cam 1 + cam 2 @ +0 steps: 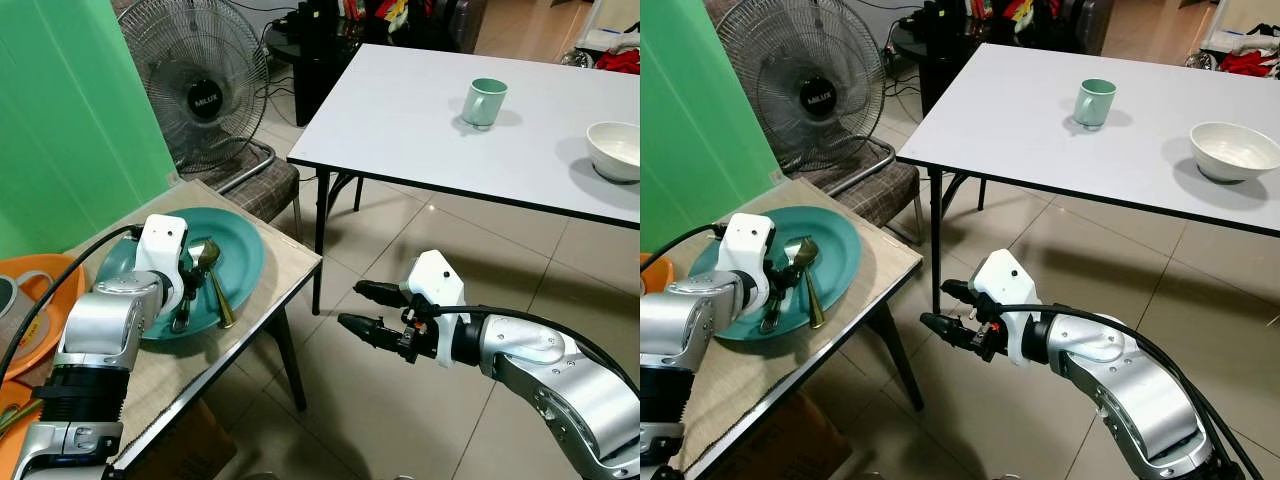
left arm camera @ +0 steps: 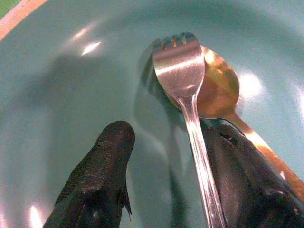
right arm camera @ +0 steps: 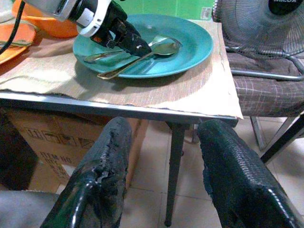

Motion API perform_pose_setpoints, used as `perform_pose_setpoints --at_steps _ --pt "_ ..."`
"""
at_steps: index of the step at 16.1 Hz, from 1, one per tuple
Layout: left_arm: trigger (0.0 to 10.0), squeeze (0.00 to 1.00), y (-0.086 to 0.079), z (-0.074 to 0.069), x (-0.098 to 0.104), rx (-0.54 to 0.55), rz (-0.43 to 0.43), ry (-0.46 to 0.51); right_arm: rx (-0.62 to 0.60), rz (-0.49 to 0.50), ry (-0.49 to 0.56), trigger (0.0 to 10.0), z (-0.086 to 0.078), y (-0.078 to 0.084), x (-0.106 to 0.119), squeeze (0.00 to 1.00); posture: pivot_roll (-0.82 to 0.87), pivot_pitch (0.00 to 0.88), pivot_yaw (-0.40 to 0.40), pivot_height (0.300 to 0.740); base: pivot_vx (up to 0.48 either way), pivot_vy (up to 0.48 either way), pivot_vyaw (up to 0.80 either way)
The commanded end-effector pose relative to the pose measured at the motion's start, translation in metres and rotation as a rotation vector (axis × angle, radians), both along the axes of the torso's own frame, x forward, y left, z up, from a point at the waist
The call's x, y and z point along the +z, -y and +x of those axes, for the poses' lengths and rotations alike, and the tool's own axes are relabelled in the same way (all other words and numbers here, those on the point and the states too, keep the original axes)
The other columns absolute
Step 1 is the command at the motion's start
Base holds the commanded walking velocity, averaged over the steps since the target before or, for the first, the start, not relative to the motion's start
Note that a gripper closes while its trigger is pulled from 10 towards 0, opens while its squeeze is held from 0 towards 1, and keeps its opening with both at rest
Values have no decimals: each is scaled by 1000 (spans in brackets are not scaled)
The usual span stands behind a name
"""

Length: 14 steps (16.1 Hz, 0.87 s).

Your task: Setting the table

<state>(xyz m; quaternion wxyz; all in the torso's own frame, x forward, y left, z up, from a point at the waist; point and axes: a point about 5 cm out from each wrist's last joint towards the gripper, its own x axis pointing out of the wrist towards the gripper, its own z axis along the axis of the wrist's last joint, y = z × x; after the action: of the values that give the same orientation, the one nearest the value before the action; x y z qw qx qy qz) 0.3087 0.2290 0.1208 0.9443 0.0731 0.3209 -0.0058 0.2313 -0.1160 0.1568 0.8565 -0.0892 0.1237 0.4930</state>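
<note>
Tiled floor runs between a white table [image 1: 420, 130] and a low side table [image 1: 270, 275] bearing a teal plate [image 1: 245, 255]. Left gripper [image 2: 164, 156] reaches into it, fingers spread around a fork [image 2: 183, 80] lying on a spoon [image 2: 221, 88]. Right gripper [image 1: 362, 308] hovers mid-air, fingers parted.

The left end effector [image 1: 190, 290] covers the middle of the fork on the teal plate, but the lower ends of the fork [image 1: 197, 258] and spoon [image 1: 214, 262] handles can be seen in the eye views. In the left wrist view the fork handle runs off the bottom edge and the spoon handle off the lower right. An orange dish [image 1: 45, 300] at the left of the frame is cut by the edge; what it holds is unclear. The white bowl [image 1: 618, 150] is clipped at the right edge. The fan [image 1: 195, 80] is cut off at the top.
</note>
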Motion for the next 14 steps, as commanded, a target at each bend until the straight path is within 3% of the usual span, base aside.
perform_pose_setpoints --at_steps 1,2,3,14 --pt "3412 0 -6 1 4 22 19 13 27 4 22 10000 -2 -3 5 0 -42 0 79 740 0 0 0" --pt "314 0 -9 0 6 24 18 15 25 2 22 10000 -2 -2 5 0 -44 0 80 740 0 0 0" --pt "0 0 -11 -1 5 20 16 11 24 1 22 10000 -2 -2 5 0 -43 0 79 740 0 0 0" --pt "0 0 -7 -4 -2 -40 3 -28 26 5 23 10000 -3 -4 4 0 -42 0 92 740 0 0 0"
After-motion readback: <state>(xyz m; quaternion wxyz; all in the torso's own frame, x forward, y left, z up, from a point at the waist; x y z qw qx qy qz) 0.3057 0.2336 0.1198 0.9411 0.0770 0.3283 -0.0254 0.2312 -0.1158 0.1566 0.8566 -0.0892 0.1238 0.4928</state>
